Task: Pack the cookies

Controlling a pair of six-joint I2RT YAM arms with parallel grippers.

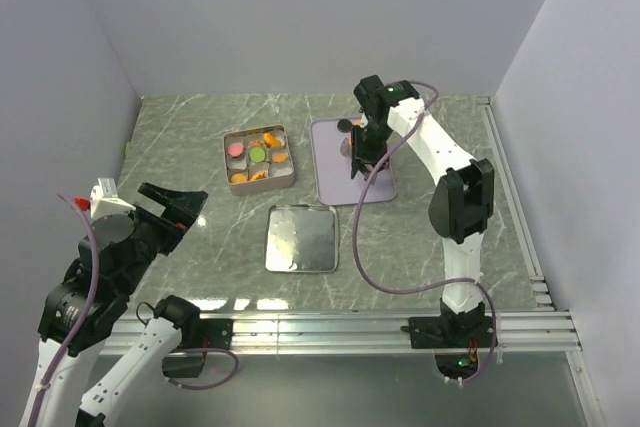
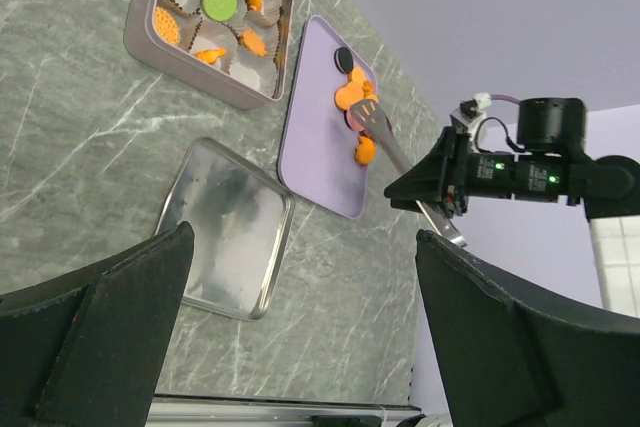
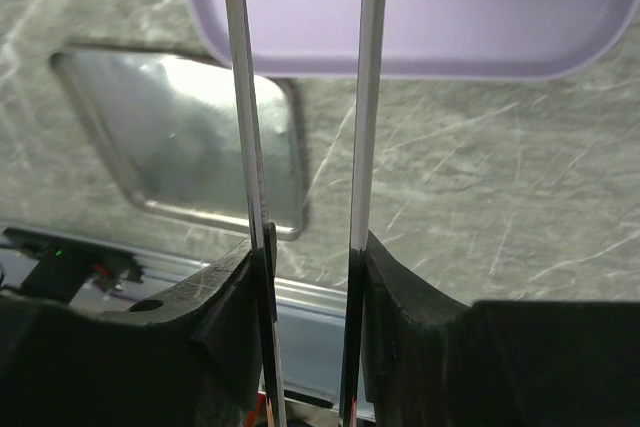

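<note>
Right gripper gripped metal tongs, tips over loose cookies on the lavender tray. Left gripper stood agape, holding nothing. Good practice: pinch one cookie squarely, then carry it level to the tin.

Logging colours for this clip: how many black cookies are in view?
1. The black cookie lies near the far edge of the lavender tray, beside orange cookies; the tongs may hide others.
</note>
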